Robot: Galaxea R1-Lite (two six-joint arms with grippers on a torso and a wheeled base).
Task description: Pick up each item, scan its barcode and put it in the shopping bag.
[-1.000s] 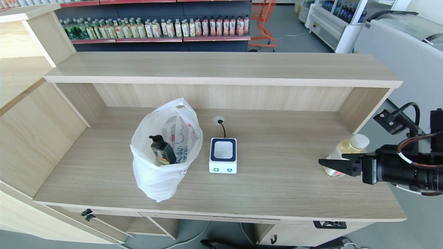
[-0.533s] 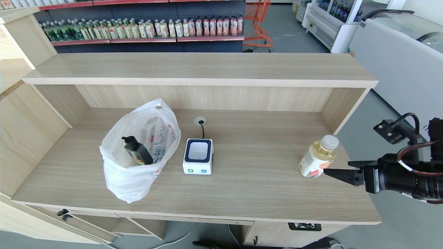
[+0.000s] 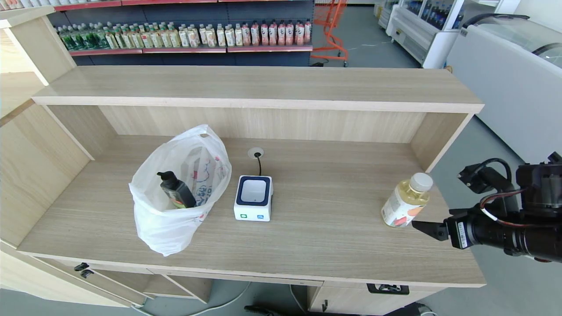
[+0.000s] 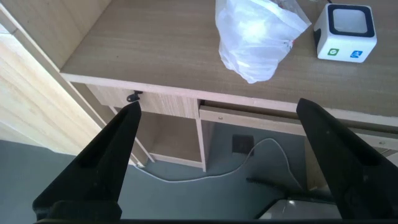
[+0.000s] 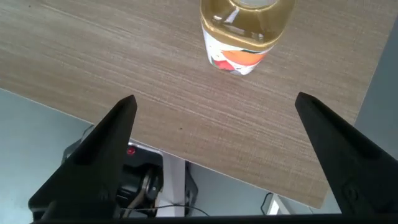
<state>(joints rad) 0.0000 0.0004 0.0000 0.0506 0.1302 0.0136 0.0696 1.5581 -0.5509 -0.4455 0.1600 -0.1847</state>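
A clear bottle (image 3: 406, 200) of yellow drink with a white cap stands upright near the counter's right end. My right gripper (image 3: 424, 228) hangs open just right of it and nearer the front edge, not touching it. In the right wrist view the bottle (image 5: 247, 32) stands beyond the wide-spread gripper (image 5: 216, 102). The white shopping bag (image 3: 180, 197) stands open on the left with a black pump bottle (image 3: 177, 191) and a printed packet inside. Beside it sits the white barcode scanner (image 3: 253, 198). My left gripper (image 4: 217, 107) is open, raised before the counter's front, facing the bag (image 4: 258, 34) and scanner (image 4: 346, 31).
The wooden counter (image 3: 333, 228) has a raised back ledge (image 3: 263, 83) and side walls. A cable runs from the scanner to a hole (image 3: 256, 152). Drawers (image 4: 249, 115) sit under the front edge. Freezers (image 3: 505, 66) stand to the right.
The whole head view shifted, so the camera moved. Relative to the bottle, my right gripper has drawn back from in front of it to its right, nearer side.
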